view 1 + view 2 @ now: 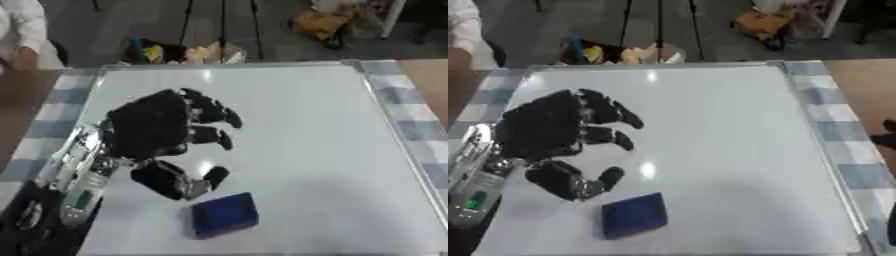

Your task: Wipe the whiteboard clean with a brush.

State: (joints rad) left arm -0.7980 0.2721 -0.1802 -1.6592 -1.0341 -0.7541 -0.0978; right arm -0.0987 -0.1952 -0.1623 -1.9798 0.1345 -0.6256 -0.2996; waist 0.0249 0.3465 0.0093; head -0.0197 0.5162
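Note:
The whiteboard lies flat and fills most of the table; I see no marks on its white surface. A dark blue block-shaped brush rests on the board near its front edge. My left hand hovers over the left part of the board, just behind and to the left of the brush. Its fingers are spread and relaxed and hold nothing, and the thumb points toward the brush without touching it. A dark shape at the right border of the right eye view looks like part of my right hand.
A blue-and-white checked cloth shows around the board's frame. Beyond the far edge stand bags and clutter on the floor. A person's sleeve shows at the far left corner.

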